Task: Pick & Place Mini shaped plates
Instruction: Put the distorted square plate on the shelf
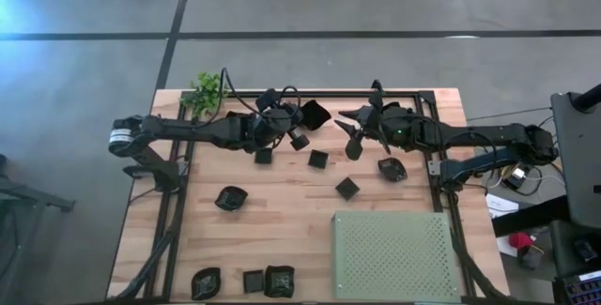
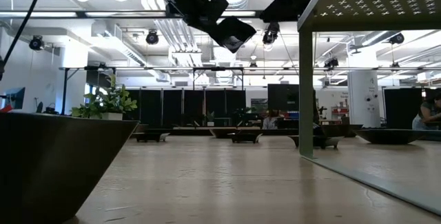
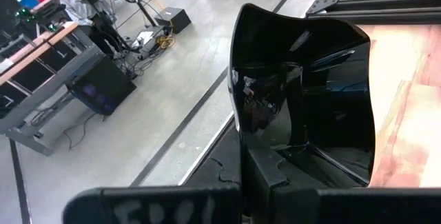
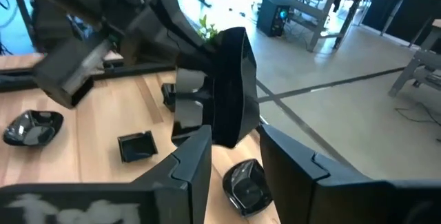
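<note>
Handover above the far middle of the table [image 1: 282, 211]. My left end effector [image 1: 302, 117] is clamped on a black wavy-rimmed plate [image 1: 315, 114], raised well clear of the wood and gripped by one edge, so that the opposite rim stays free for the other arm. My right end effector [image 4: 234, 156] faces it with its fingers [image 4: 189, 158] partly open on either side of that plate's [image 4: 233, 86] free edge, touching nothing; I judge it has either just let go or is about to close. The plate stands on edge rather than flat: in the left wrist view its glossy hollow [image 3: 303, 107] faces the camera, and its long axis runs from my left fingers outward towards the right arm. The other plates, for instance one [image 1: 231, 197] mid-table, lie scattered, apart from the raised green perforated stand at the near right, probably the place to set them. A small plant [image 1: 205, 92] sits at the far left corner.
</note>
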